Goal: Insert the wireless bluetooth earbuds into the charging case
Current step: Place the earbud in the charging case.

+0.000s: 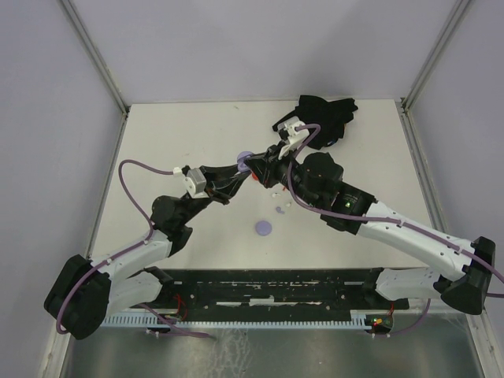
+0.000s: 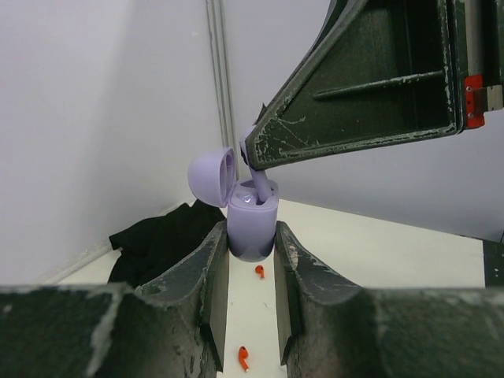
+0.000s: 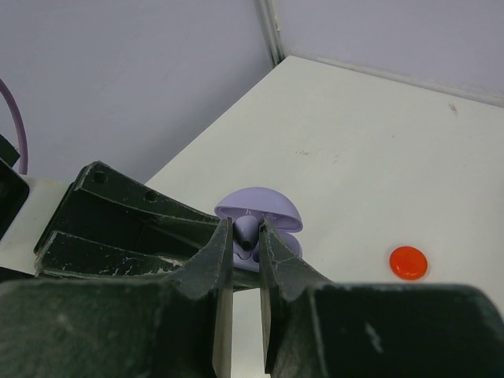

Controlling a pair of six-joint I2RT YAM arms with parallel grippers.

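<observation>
1. in the overhead view, two black arms are seen meeting above the middle of a pale table (image 1: 197,134), their tips crossed at a small lavender charging case (image 2: 252,224).
2. the case body is clamped between the fingers of the left gripper (image 2: 250,236). it is held upright and appears to be raised off the table. its domed lid (image 2: 211,177) is hinged open to one side.
3. a lavender earbud (image 2: 258,183) is pinched between the almost-touching fingers of the right gripper (image 3: 246,230), with its lower end inside the case's open top.
4. the step in hand is judged to be seating this bud. it is best lowered straight down in line with its socket, with the case kept level and firmly gripped. release is best delayed until the bud sits flush, since a tilted bud could jam or tip out.
5. two red earbuds (image 2: 259,272) are seen lying on the table below the case. small white pieces (image 1: 283,206), too tiny to identify surely, lie nearby.
6. the case and buds appear to be smooth, glossy hard plastic, rounded like pebbles, and are judged likely to be slippery. the gripper fingers are matt black, with scuffed, chipped edges.
7. a flat round red disc (image 3: 409,262), a lavender disc (image 1: 263,228) and a crumpled black cloth (image 1: 327,114) are also on the table.
</observation>
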